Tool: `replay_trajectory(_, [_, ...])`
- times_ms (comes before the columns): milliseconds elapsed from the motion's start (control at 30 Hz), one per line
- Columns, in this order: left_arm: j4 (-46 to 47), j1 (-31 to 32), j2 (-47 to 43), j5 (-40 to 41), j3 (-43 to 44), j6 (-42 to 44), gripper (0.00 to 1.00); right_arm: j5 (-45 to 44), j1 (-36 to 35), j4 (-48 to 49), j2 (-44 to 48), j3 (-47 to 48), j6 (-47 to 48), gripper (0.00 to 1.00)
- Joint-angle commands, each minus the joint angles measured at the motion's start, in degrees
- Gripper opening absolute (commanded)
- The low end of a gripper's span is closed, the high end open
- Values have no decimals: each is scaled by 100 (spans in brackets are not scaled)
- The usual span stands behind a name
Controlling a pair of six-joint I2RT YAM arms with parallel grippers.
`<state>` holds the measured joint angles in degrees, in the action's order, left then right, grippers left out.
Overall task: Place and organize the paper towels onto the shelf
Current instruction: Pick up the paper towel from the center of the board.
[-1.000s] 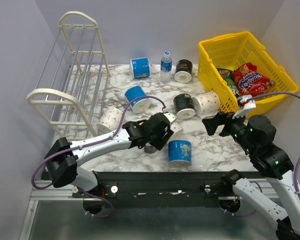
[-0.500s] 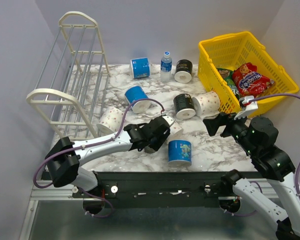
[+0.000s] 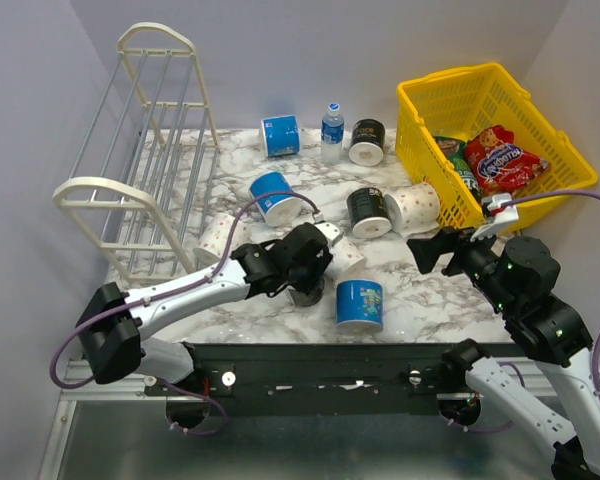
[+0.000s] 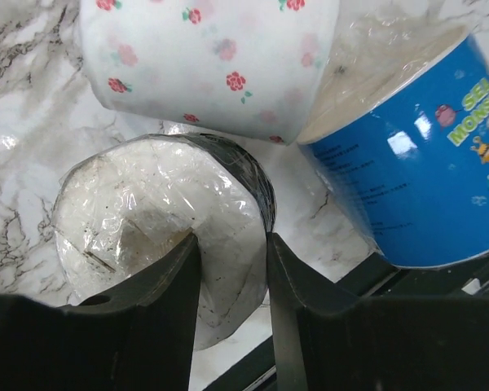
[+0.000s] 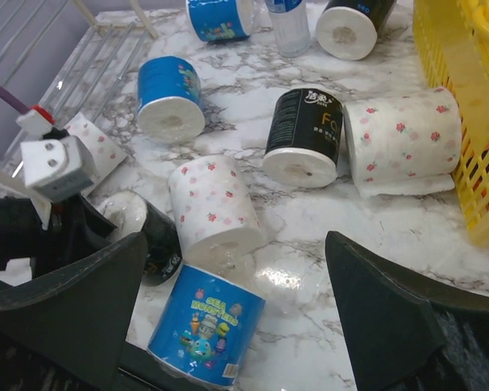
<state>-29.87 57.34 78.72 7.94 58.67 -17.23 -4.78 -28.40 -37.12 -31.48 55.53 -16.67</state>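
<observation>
The paper towels (image 3: 368, 212) are short rolls in clear film, each with white ends. I count nine, and all of them are on the marble surface (image 3: 420, 290). Three are black, three are blue with cartoon prints, and three are white with small red flowers. There is one shelf (image 3: 100, 181), white with thin bars, and it stands at the far left. One flowered roll (image 3: 220, 235) lies just beside its near end. There is also one water bottle (image 3: 332, 130) and one yellow basket (image 3: 430, 130).

The jaws of the left arm are low at the near middle and pinch a black roll (image 4: 147, 204), whose white end faces the wrist camera. Of the two fingers (image 4: 175, 309), one presses on the white end near its middle. The other lies against the black wrap outside, so the wall of the roll is between them. Another flowered roll (image 4: 212, 57) lies just beyond it, and a blue roll (image 4: 416, 179) just to its right.

The jaws of the right arm hang wide apart above the right side of the surface, near the basket, with nothing between them.
</observation>
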Motion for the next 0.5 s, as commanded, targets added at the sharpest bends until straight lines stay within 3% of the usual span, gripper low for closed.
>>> replay_trajectory(0, [306, -459, -689, -715, 215, -288, 41, 625, -7, 187, 204, -269, -213, 99])
replay_trajectory(100, [587, -793, -1111, -1136, 118, -604, 41, 1004, 1, 424, 292, -437, -503, 99])
replay_trajectory(233, [588, -1294, -1517, -910, 266, -650, 41, 1207, 1, 531, 318, -552, -662, 99])
replay_trajectory(467, [-930, -1357, -991, 988, 2426, 474, 41, 1216, -7, 540, 406, -499, -636, 99])
